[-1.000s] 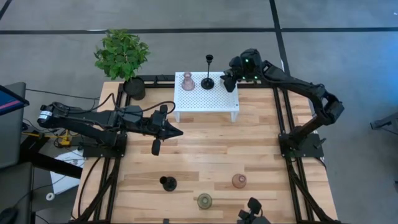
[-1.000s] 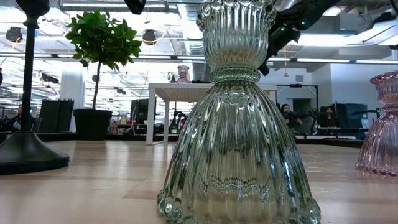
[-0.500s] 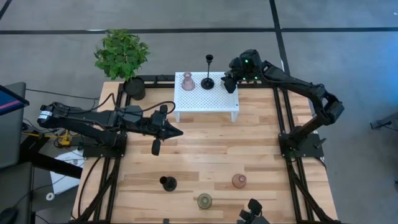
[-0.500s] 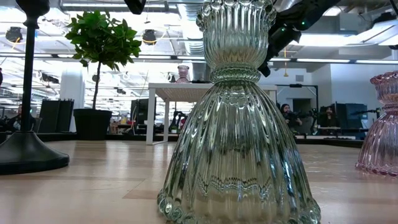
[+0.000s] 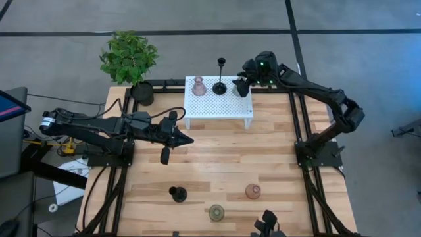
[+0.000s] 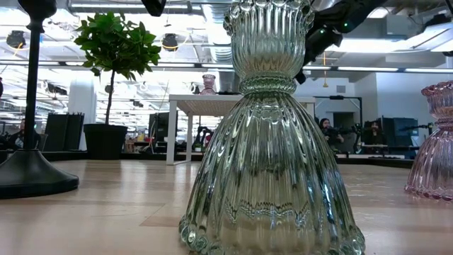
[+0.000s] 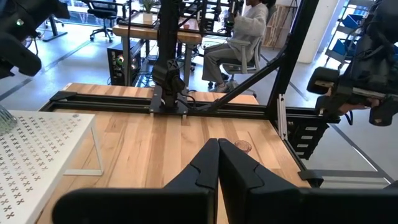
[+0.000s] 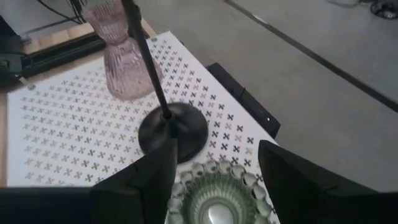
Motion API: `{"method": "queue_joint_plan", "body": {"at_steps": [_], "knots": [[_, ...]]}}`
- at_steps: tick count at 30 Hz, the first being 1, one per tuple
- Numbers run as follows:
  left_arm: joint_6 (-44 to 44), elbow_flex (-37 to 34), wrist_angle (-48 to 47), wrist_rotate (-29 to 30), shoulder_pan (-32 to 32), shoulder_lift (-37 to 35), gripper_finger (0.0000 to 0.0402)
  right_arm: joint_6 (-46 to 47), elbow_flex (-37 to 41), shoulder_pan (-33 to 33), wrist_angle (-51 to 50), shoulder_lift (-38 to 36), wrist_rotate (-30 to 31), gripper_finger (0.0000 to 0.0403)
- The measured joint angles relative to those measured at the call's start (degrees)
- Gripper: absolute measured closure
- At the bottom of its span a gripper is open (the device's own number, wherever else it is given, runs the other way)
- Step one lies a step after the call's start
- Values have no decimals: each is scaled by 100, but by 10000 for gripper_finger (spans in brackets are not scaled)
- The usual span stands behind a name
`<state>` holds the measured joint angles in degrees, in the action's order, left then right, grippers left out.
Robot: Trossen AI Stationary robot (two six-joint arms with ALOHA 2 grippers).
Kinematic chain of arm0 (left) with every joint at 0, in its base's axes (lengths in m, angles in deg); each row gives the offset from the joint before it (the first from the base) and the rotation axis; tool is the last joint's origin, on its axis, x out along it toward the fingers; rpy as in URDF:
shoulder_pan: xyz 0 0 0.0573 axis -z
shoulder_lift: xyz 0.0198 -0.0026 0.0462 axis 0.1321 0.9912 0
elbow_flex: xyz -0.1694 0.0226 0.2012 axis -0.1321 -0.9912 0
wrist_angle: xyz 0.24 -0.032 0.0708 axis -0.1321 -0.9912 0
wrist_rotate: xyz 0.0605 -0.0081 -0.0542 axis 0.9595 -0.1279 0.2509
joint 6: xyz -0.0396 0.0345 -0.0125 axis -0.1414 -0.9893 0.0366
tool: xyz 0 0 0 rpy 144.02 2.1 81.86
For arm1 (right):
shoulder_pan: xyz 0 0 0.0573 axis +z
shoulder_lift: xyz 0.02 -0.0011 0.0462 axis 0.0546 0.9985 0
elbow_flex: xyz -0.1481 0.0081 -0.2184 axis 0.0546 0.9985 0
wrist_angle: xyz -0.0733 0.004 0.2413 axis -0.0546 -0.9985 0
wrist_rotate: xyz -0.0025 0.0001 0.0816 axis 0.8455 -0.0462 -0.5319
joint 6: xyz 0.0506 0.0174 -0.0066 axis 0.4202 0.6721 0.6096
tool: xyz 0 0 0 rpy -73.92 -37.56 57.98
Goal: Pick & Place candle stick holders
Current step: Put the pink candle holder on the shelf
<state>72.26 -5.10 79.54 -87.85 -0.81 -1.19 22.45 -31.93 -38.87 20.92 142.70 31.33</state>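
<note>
- The right fingers (image 8: pixel 214 180) stand spread apart over the white perforated shelf (image 5: pixel 210 105), one on each side of a green glass holder (image 8: pixel 216 198) that sits upright on the shelf; neither finger visibly clamps it.
- Just ahead of those fingers, on the same shelf, stands a black holder (image 8: pixel 173 130) with a round base and thin stem, and beyond that a pink glass holder (image 8: pixel 123 62).
- From above, the right fingers (image 5: pixel 242 85) are at the shelf's right end, with the black holder (image 5: pixel 220 86) and the pink holder (image 5: pixel 198 86) in a row beside them.
- The left fingers (image 5: pixel 189 139) are pressed together, holding nothing, over the bare wooden bench (image 5: pixel 263 151) in front of the shelf.
- Well apart from both pairs of fingers, near the bench's front edge, stand a second black holder (image 5: pixel 177 193), a second green holder (image 5: pixel 216 212) and a second pink holder (image 5: pixel 253 191).
</note>
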Motion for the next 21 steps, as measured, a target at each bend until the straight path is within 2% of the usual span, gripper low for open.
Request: {"method": "queue_joint_plan", "body": {"at_steps": [9, 16, 21], "knots": [[0, 0, 0, 0, 0, 0, 395, -454, -423, 0, -750, -346, 0, 202], [0, 0, 0, 0, 0, 0, 395, -554, -967, 50, -1746, -783, 0, 211], [0, 0, 0, 0, 0, 0, 395, -599, -1128, 158, -2422, -1190, -238, 236]]}}
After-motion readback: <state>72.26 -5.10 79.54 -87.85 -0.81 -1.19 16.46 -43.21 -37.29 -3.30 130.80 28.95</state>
